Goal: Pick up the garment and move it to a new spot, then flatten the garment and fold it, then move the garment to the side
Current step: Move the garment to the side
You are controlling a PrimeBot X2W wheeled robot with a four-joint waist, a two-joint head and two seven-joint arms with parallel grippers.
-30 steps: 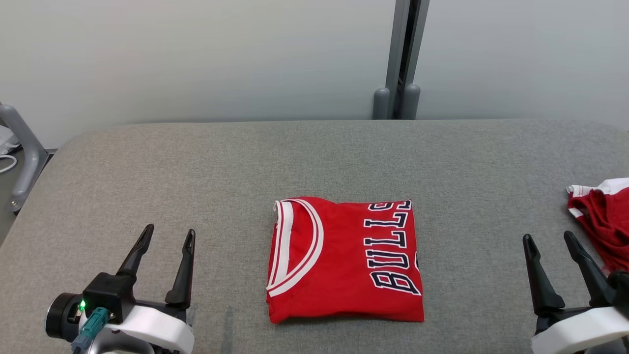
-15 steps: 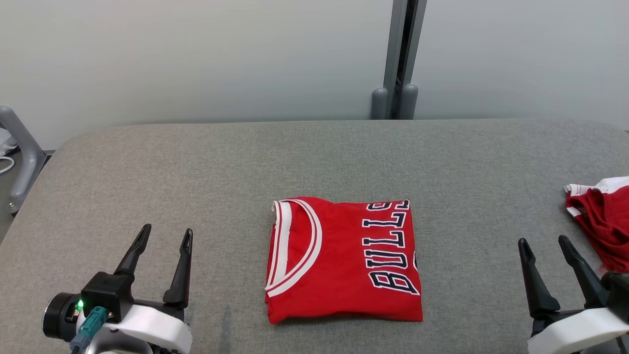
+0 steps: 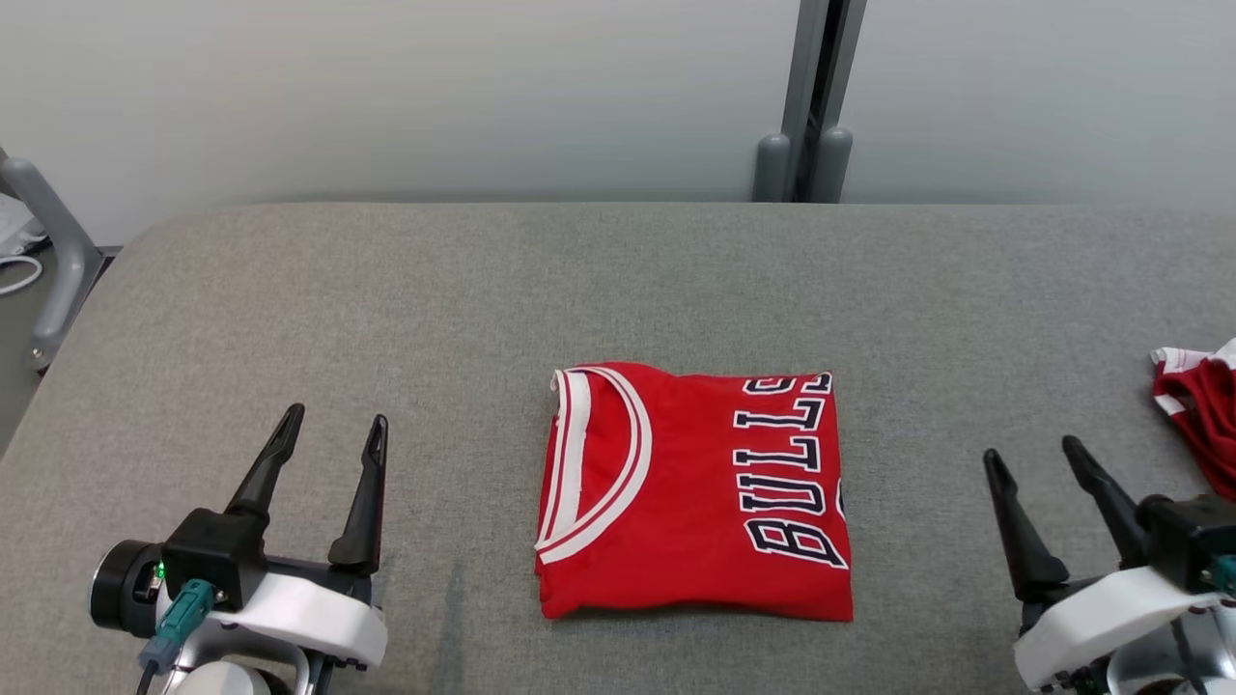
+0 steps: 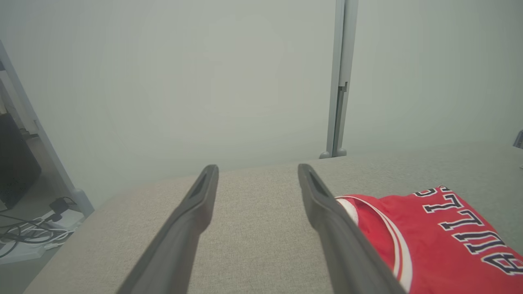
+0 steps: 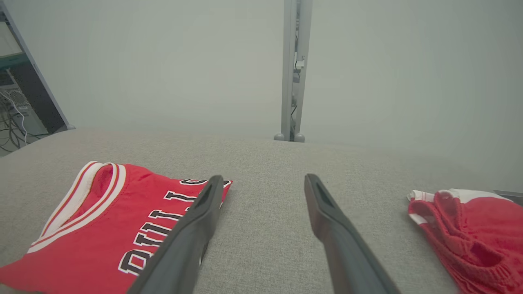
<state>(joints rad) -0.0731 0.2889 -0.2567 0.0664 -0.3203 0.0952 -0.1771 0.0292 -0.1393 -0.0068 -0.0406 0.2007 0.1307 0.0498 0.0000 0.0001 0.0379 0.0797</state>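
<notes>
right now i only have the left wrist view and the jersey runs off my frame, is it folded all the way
observer: yes. From the head view the folded jersey is a neat rectangle lying flat on the table, with its collar toward the robot's left.
operator: anything else on the table
observer: a second red garment lies crumpled at the table's right edge, apart from the jersey.
operator: wheres the right arm
observer: the right gripper is open and empty, between the jersey and that crumpled garment.
</notes>
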